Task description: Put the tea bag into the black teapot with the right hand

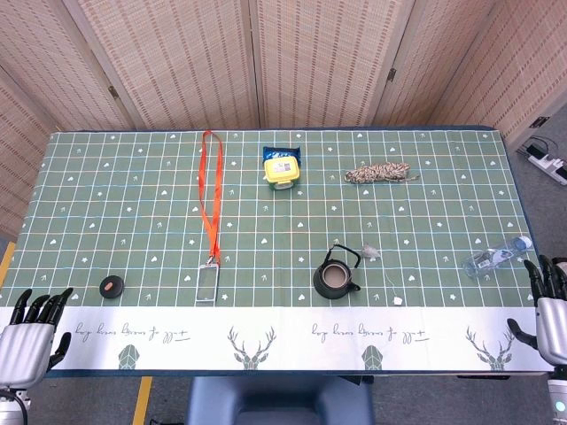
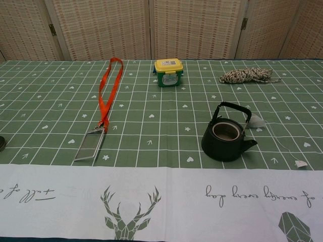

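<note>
While both hands wait at the bottom corners, nothing is picked up yet. At bottom left, the left hand point(image 1: 31, 329) is empty, fingers spread. Right of the middle sits the round black teapot point(image 1: 337, 279) with no lid, and the small soft tea bag point(image 1: 370, 252) lies just beside it. Its thin string could snag and tug it away. At bottom right, the right hand point(image 1: 547, 305) is empty, fingers apart.

1 teapot point(image 1: 336, 281), 1 tea bag point(image 1: 370, 253), 1 lanyard point(image 1: 210, 190), 1 bottle point(image 1: 496, 257), 2 hands point(image 1: 28, 336).
</note>
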Robot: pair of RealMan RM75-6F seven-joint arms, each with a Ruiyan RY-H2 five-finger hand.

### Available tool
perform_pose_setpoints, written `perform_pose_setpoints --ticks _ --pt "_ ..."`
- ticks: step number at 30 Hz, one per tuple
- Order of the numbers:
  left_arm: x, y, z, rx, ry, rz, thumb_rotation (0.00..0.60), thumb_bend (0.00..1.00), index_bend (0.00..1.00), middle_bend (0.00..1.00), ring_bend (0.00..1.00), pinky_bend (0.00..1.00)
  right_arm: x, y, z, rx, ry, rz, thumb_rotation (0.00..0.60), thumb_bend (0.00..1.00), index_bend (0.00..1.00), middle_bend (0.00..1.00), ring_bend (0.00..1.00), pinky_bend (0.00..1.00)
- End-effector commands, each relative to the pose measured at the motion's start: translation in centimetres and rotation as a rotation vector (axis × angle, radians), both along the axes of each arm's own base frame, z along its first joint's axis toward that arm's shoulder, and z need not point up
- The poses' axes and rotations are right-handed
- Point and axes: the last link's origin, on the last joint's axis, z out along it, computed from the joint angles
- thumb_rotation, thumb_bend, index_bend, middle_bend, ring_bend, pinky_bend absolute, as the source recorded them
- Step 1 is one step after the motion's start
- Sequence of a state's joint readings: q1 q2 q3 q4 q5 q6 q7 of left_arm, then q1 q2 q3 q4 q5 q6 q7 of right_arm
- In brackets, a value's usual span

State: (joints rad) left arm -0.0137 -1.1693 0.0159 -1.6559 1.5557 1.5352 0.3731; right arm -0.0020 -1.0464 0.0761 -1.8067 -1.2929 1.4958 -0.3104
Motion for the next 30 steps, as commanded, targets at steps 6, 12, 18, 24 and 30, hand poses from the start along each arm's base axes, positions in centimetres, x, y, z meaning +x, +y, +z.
perform_pose_setpoints --ticks 6,12,18,24,30 --pt "0.2 -0.1 -0.1 -0.001 0.001 -0.007 0.600 0.41 0.08 0.20 0.15 0.05 0.1 0.1 -0.2 0.014 0.000 0.010 0.600 0.24 0.06 0.00 0.00 0.00" --pt "0.1 0.0 0.0 0.006 -0.004 0.001 0.600 0.41 0.08 0.20 0.15 0.05 0.8 -0.4 -1.5 0.086 -0.020 0.088 0.600 0.24 0.06 0.00 0.00 0.00" --pt "0.2 -0.2 -0.1 0.004 -0.003 -0.005 0.600 0.41 0.08 0.20 0.15 0.05 1.8 -1.2 -2.1 0.144 -0.072 0.162 0.600 0.24 0.14 0.00 0.00 0.00" --pt "0.3 -0.1 -0.2 0.008 -0.002 -0.008 0.600 0.41 0.08 0.20 0.15 0.05 2.6 -3.4 -2.9 0.171 -0.090 0.249 0.600 0.24 0.23 0.00 0.00 0.00" --pt "0.2 -0.2 0.0 0.013 -0.008 -0.004 0.600 0.41 0.08 0.20 0.15 0.05 1.7 -6.2 -6.8 0.310 -0.062 0.291 0.600 0.29 0.33 0.00 0.00 0.00"
